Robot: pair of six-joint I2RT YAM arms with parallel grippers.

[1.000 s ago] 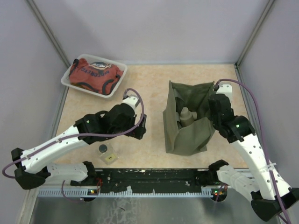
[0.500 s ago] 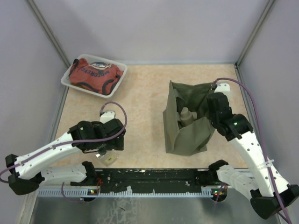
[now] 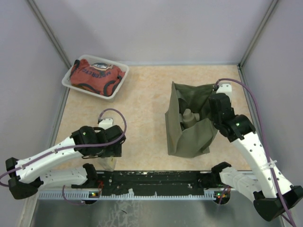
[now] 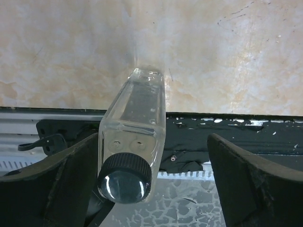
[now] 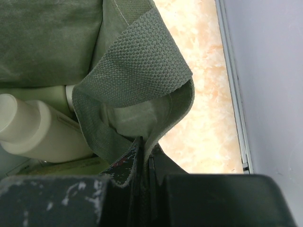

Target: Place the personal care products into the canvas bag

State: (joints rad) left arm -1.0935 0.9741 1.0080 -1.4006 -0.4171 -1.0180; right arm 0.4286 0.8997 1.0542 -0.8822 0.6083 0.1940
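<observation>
Well left of the canvas bag [image 3: 189, 138], my left gripper [image 4: 151, 146] is straddling the upright clear bottle [image 4: 135, 125], fingers [image 4: 52, 184] spread; my right gripper [image 5: 144, 150] is pinching the bag's fabric.

The left arm [image 3: 47, 158] reaches low and bends inward. The left claw [image 4: 149, 189] points down, its fingers [image 4: 47, 189] spread wide apart. The right arm [image 3: 255, 151] stretches forward, with the right claw [image 5: 144, 161] pinched tight on the canvas bag [image 5: 132, 90] strap.
</observation>
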